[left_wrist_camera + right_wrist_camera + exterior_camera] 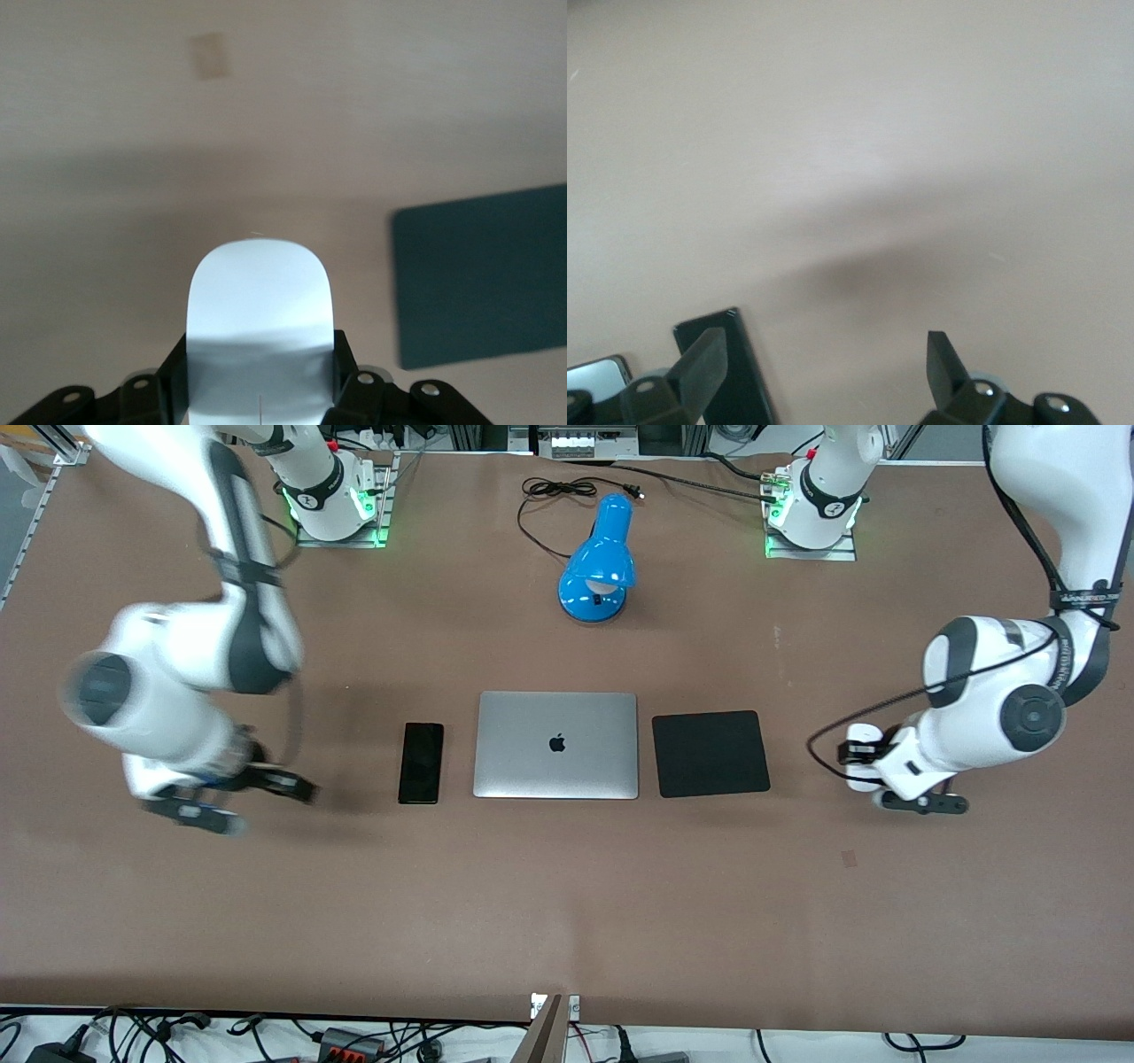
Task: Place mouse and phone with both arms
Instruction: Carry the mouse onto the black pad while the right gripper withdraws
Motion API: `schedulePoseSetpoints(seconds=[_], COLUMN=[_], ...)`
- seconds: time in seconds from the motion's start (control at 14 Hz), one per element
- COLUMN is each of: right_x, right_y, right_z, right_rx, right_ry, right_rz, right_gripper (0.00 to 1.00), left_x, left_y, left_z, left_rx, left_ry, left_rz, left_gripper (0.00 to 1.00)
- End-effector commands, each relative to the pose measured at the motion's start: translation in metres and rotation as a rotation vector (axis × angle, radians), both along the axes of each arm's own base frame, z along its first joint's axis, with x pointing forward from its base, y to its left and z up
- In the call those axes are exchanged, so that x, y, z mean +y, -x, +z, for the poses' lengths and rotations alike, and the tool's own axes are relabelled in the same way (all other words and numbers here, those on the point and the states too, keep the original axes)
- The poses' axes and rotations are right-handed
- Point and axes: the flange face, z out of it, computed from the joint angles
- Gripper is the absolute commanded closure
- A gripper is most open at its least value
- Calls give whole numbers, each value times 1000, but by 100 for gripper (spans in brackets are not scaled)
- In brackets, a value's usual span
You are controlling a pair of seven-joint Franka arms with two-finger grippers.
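Right claw (824, 363) over the brown worktop (859, 133).
Fingers (704, 359) spread wide, empty; the phone (731, 367) lies beside one finger.

Slim black glossy phone (421, 763) lying on the brown desk (567, 903) beside the closed silver laptop (556, 745) toward the right arm's end, black square pad (710, 754) sitting beside the laptop toward the left arm's end, blue desk lamp (597, 562) standing farther from the front camera than the laptop

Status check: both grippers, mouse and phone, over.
Left gripper shut on mouse, up beside black pad. Right gripper open, empty. Phone on table beside laptop. Nothing blocking.
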Motion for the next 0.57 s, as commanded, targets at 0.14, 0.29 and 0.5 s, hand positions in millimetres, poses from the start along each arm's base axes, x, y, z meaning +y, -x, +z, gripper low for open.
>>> schedulePoseSetpoints(seconds=[0.14, 0.29, 0.5], right_x=[-80, -93, -120], right_y=[33, 42, 57], right_z=[122, 156, 172], right_rx=[25, 42, 24], right_ry=[-39, -43, -29], right_rz=[-15, 63, 55], right_gripper=[0, 0, 0], left_x=[-113, -139, -147], left_y=[18, 27, 34], left_z=[-55, -80, -100], left_rx=[54, 39, 0], left_ry=[-47, -45, -31], left_rz=[72, 91, 124], left_gripper=[55, 55, 55])
